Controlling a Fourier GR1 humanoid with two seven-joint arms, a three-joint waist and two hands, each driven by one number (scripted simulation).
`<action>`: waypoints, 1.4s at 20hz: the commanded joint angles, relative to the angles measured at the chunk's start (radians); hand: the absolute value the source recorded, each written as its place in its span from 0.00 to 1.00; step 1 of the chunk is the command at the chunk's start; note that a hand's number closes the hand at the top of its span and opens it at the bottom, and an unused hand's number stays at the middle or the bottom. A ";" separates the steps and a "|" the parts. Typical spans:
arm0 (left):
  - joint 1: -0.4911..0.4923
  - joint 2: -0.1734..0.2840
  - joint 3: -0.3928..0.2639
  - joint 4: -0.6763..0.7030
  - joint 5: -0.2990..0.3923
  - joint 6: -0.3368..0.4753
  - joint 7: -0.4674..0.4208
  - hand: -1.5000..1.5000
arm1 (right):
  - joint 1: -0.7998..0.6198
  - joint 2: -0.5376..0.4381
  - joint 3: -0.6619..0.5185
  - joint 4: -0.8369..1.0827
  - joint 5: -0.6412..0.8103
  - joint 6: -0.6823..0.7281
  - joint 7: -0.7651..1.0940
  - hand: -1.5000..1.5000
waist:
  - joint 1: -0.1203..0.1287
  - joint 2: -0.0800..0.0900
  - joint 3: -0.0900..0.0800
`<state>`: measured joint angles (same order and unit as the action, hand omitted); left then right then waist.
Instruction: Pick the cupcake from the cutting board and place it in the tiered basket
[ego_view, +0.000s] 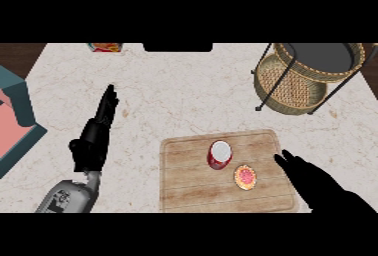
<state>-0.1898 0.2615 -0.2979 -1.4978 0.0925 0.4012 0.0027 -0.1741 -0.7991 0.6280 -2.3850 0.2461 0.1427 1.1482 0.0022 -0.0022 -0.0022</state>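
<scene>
Currently we note the cupcake (245, 177) on the cutting board (184, 190), lower centre, just left of the right hand (317, 185), whose fingers lie straight and empty; the left hand (96, 135) is farther.

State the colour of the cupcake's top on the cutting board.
Pinkish-red centre with an orange-yellow rim on the cupcake, seen in the head view.

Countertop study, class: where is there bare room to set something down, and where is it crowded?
Bare marble lies between the left robot hand and the cutting board, and between the board and the tiered basket. The board's left half is free; its right side is crowded by the red cup, cupcake and right robot hand.
</scene>
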 joint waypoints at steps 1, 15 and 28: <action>0.005 -0.021 -0.008 -0.010 -0.017 0.001 0.004 0.50 | -0.096 0.059 0.092 0.054 0.114 0.083 0.125 0.00 | 0.008 0.001 0.001; -0.018 -0.036 0.016 -0.038 -0.069 0.005 0.058 0.50 | 0.051 0.127 0.100 0.144 0.335 0.048 0.068 0.00 | -0.011 0.000 0.002; 0.048 -0.088 0.049 -0.089 -0.115 -0.051 0.057 0.50 | 0.132 0.302 0.040 0.253 0.434 0.097 -0.126 0.00 | -0.003 0.001 0.002</action>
<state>-0.1450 0.2039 -0.2463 -1.5650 0.0155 0.3454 0.0391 -0.0610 -0.5613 0.6674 -2.1558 0.6261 0.2065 1.0156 -0.0005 -0.0009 -0.0001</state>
